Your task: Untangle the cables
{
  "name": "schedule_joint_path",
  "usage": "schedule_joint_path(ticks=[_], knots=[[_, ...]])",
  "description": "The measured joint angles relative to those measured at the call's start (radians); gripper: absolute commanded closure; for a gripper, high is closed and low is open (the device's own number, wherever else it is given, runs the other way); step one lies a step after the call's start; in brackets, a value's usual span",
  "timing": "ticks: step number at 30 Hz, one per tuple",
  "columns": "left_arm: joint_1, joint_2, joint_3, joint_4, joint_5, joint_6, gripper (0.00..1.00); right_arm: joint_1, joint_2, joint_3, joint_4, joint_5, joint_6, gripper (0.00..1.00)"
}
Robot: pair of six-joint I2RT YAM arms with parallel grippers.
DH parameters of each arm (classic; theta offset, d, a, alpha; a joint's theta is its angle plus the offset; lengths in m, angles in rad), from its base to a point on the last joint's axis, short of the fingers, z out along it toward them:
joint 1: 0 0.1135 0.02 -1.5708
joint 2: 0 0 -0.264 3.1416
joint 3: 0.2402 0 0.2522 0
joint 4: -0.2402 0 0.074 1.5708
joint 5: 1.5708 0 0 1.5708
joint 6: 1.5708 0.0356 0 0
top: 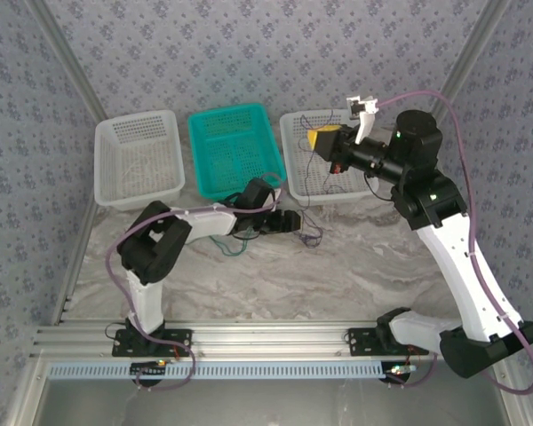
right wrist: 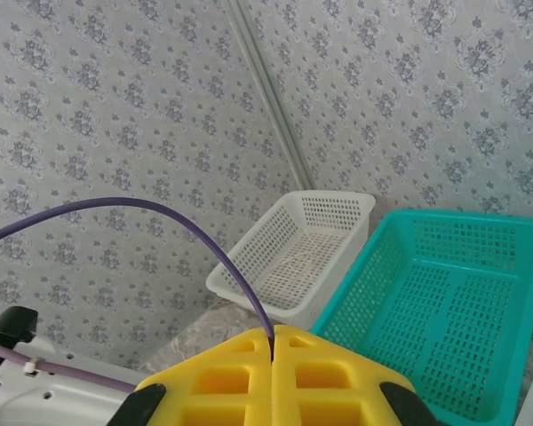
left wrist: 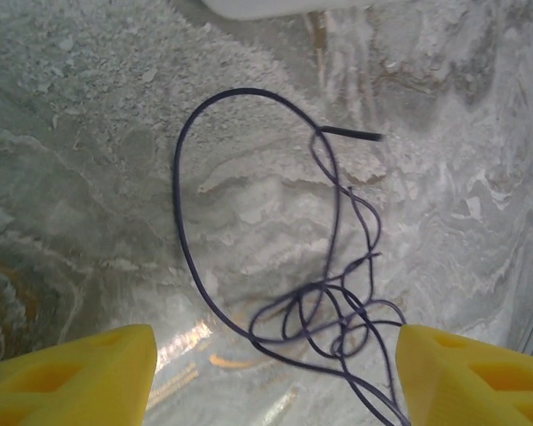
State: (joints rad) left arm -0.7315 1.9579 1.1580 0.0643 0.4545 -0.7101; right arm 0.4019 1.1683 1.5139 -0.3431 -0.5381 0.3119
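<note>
A thin dark purple cable (left wrist: 176, 182) lies on the marble table in a wide loop that ends in a tangle. My left gripper (left wrist: 275, 373) is open just above the table, with the tangle between its yellow fingers (left wrist: 80, 377) and not touching them. From above, the left gripper (top: 293, 222) sits just left of the dark tangle (top: 313, 235), and a green cable (top: 226, 246) lies under the left arm. My right gripper (top: 322, 140) is raised over the right white basket. In the right wrist view the right gripper (right wrist: 273, 335) is shut on a strand of purple cable (right wrist: 218, 256) that arcs up and left.
Three baskets stand along the back: a white one (top: 138, 118), a teal one (top: 231, 113) and a white one (top: 338, 193) on the right. A pale thin wire (right wrist: 293, 266) lies in the left white basket. Patterned walls close in the sides and back.
</note>
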Motion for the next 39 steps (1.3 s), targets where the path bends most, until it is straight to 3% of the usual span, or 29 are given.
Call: schedule_joint_path(ticks=[6,20,25,29,32,39], knots=[[-0.005,0.069,0.084,-0.008,0.033,-0.017,0.33,0.000,-0.009,-0.012,-0.005,0.008,-0.012,1.00],[-0.017,0.172,0.202,-0.122,0.035,0.009,1.00,0.000,-0.024,-0.031,-0.012,0.033,-0.026,1.00],[-0.017,0.165,0.191,-0.143,0.024,0.022,1.00,0.000,-0.040,-0.044,-0.014,0.061,-0.038,1.00],[-0.012,0.071,0.074,-0.142,-0.010,0.021,1.00,-0.017,-0.076,-0.072,-0.035,0.190,-0.040,1.00],[0.006,-0.051,-0.038,-0.150,-0.049,0.018,1.00,-0.105,-0.127,-0.106,-0.063,0.305,-0.032,1.00],[0.157,-0.383,-0.235,-0.224,-0.145,0.029,1.00,-0.486,-0.234,-0.163,-0.145,0.476,0.125,1.00]])
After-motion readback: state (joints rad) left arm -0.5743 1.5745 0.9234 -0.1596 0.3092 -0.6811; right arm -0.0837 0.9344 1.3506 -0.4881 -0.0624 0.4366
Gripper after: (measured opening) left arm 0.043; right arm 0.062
